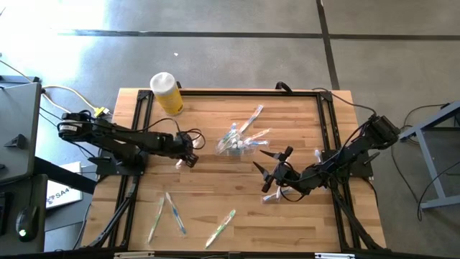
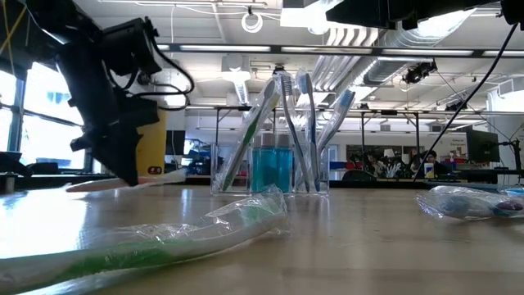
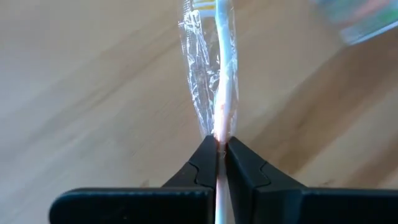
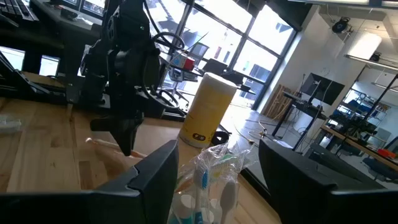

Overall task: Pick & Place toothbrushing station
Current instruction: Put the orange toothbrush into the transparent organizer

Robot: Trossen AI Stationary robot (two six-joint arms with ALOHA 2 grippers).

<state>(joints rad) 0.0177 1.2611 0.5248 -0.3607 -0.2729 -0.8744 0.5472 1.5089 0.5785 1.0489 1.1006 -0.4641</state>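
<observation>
**Gripping a wrapped toothbrush beside the clear container**

Standing near the middle of the wooden table is the small clear container, holding several upright toothbrushes and blue-ended tubes; in the overhead view their wrapped handles are fanning out toward the far right of it. The left gripper is sitting just to the left of the container, low over the tabletop, with its fingers clenched on a pale wrapped toothbrush. The left wrist view is showing the thin handle pinched between the two dark tips, with crinkled clear wrap trailing out past them. In the low view this toothbrush is lying nearly flat, just above the wood, pointing toward the container.

The right gripper is hovering to the right and nearer side of the container, its fingers spread wide and holding nothing. Its wrist camera is looking between those fingers at the container's brushes, with the left arm beyond them.

More wrapped toothbrushes are lying loose on the table: two with their far ends close together at the near left, a green one near the front edge, and another just under the right arm. A yellow bottle with a white cap is standing at the far left edge, well apart from the container.
</observation>
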